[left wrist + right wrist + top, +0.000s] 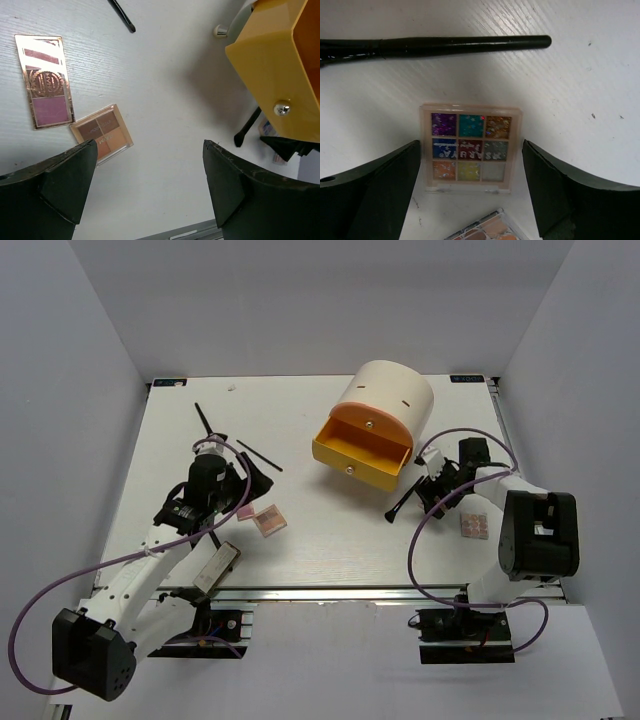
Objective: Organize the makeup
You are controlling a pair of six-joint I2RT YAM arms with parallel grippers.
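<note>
A white table (330, 550) is shown carrying a cream cylindrical drawer unit (385, 400) at the far middle, its yellow drawer (362, 452) pulled open. The left gripper (149, 147) is held with its fingers apart and nothing between them, above bare tabletop. The right gripper (471, 152) is likewise spread wide and grips nothing. A silvery-beige rectangular compact (216, 567) lies near the front edge by the left arm. A pink rectangular eyeshadow palette (46, 80) and a brown four-pan palette (102, 132) lie just beside each other. A multicoloured nine-pan palette (470, 125) is seen flat between the right fingers, with a thin black brush (435, 46) beyond it.
</note>
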